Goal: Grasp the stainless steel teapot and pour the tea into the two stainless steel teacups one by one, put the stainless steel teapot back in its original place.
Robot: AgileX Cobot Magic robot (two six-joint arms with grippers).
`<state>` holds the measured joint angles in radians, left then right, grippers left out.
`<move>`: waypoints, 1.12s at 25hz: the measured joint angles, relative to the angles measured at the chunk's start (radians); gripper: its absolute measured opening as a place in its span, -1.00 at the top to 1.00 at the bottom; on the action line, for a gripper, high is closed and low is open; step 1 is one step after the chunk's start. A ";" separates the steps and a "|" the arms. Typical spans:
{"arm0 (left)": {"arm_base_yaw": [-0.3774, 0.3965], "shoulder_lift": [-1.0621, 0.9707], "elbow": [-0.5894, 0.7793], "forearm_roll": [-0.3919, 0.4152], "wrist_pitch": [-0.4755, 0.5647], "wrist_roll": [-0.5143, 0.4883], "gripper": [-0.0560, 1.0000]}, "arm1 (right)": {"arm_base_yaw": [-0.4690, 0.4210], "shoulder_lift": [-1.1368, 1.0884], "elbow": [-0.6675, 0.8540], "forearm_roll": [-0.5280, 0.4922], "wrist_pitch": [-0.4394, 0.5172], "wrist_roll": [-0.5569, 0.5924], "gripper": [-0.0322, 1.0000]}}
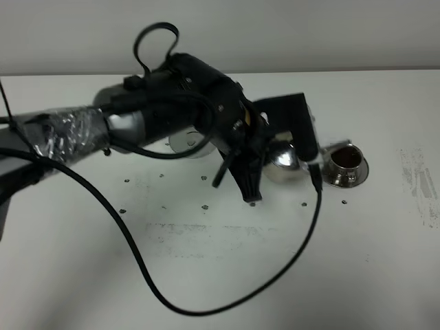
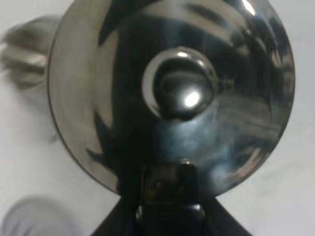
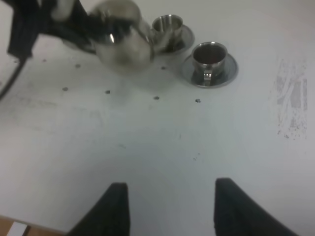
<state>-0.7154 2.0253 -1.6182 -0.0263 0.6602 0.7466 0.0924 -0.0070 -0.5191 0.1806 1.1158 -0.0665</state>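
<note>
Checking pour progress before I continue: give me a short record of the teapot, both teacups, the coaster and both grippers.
teapot: held off the table, close beside the other teacup
left gripper: jaws shut on teapot handle
filled teacup: dark tea inside, on its saucer
other teacup: no tea seen
coaster: partly hidden, teapot not on it
right gripper: jaws open, empty, apart from the cups

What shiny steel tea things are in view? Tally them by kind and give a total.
Tall shiny steel teapot with knobbed lid: 1
Small shiny steel teacups: 2
Round steel saucers under the cups: 2
Flat round steel coaster disc, partly hidden: 1
Total: 6
</note>
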 joint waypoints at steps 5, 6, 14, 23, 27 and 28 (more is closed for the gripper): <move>0.118 0.004 -0.078 0.057 0.013 0.002 0.44 | 0.000 0.000 0.000 0.000 0.000 0.000 0.18; 0.135 0.006 -0.094 0.060 0.013 0.007 0.44 | 0.000 0.000 0.000 0.000 0.000 0.000 0.18; 0.199 0.174 -0.341 0.136 0.041 0.027 0.44 | 0.000 0.000 0.000 0.000 0.000 0.000 0.18; 0.199 0.293 -0.507 0.159 0.148 0.138 0.44 | 0.000 0.000 0.000 0.000 0.000 0.000 0.18; 0.198 0.300 -0.507 0.172 0.177 0.249 0.44 | 0.000 0.000 0.000 0.000 0.000 0.000 0.18; 0.198 0.301 -0.507 0.181 0.180 0.274 0.44 | 0.000 0.000 0.000 0.000 0.000 0.000 0.18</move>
<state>-0.5174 2.3264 -2.1255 0.1547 0.8403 1.0202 0.0924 -0.0070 -0.5191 0.1806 1.1158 -0.0665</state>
